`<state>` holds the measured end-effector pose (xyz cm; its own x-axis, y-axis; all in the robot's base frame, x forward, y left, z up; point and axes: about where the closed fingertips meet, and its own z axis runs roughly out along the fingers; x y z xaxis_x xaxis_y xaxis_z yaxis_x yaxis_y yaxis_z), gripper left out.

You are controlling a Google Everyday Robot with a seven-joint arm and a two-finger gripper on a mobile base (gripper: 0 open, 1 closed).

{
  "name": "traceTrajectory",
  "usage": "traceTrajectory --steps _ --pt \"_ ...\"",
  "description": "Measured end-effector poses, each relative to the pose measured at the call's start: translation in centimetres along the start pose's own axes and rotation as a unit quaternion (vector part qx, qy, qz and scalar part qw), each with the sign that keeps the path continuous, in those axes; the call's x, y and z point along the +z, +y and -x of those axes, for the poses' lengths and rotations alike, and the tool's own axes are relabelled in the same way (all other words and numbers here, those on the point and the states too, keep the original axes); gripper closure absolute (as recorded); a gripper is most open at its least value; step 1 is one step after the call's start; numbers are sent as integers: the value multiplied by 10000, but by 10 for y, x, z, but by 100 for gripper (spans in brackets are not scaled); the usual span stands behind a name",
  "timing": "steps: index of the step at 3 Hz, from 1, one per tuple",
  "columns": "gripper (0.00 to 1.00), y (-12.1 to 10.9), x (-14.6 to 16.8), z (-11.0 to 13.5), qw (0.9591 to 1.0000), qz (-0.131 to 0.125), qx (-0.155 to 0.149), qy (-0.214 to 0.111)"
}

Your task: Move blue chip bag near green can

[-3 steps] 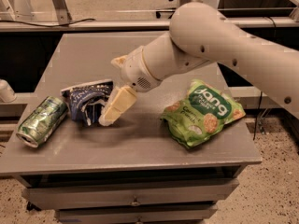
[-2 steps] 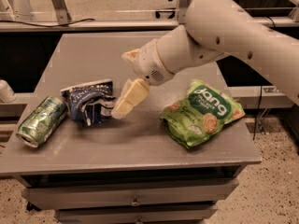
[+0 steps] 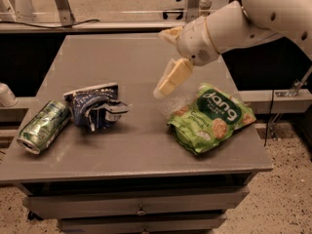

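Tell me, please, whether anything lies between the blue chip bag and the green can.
Nothing visible does: the blue chip bag lies right beside the green can. The gripper hangs over the table's middle, apart from the bag.

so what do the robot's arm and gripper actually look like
The arm is smooth, rounded white shell with a dark seam near the wrist. The gripper, above the table between the blue chip bag and the green snack bag, is pale cream-yellow. No cables visible.

Green snack bag (image 3: 212, 118) on grey table (image 3: 131, 57)
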<state>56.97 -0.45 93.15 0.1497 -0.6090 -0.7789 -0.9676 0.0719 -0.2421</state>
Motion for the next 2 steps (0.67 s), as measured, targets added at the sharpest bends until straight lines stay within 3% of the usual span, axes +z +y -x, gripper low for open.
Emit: traceTrajectory --steps 1,2 --pt "0 -32 -26 -23 9998 -130 -81 -153" --pt "0 -37 -29 -18 9996 -180 -117 -188"
